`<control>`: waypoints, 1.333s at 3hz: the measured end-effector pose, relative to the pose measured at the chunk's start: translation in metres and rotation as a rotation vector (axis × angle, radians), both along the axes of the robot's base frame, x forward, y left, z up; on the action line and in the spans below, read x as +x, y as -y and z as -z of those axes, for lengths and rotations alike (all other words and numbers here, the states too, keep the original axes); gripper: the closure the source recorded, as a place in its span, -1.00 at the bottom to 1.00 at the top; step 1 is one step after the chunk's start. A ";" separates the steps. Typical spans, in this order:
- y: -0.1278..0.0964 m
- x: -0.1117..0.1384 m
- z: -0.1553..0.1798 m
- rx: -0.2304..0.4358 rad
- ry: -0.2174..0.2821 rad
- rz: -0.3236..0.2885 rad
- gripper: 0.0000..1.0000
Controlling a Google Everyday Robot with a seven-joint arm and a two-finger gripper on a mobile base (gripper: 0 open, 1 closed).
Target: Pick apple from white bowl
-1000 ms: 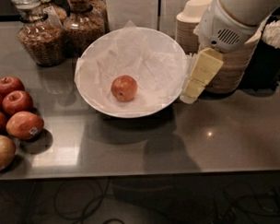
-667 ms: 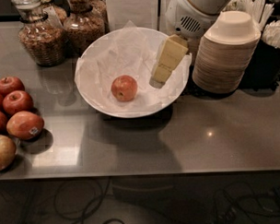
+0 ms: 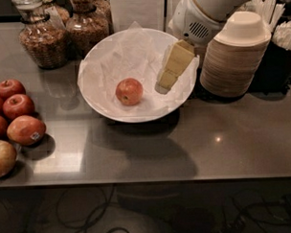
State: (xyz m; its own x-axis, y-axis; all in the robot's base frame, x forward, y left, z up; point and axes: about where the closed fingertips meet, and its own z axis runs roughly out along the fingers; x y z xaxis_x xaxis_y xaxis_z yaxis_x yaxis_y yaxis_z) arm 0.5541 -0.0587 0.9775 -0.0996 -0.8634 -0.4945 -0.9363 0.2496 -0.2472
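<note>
A small reddish-orange apple lies near the middle of the wide white bowl, which is lined with crinkled white paper. My gripper comes in from the upper right on the white arm and hangs over the right part of the bowl, just right of the apple and apart from it. Its pale yellow fingers point down toward the bowl's inside.
Several red apples and a pale yellowish one lie at the left edge of the grey counter. Two glass jars stand behind the bowl. A stack of beige disposable bowls stands right of it, with utensils behind.
The arm has swung left, from in front of the beige bowl stack to over the white bowl's right side, nearer the apple. The apple has not moved.
</note>
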 end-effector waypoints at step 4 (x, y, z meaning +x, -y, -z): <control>-0.042 0.014 0.041 0.139 0.047 -0.286 -0.86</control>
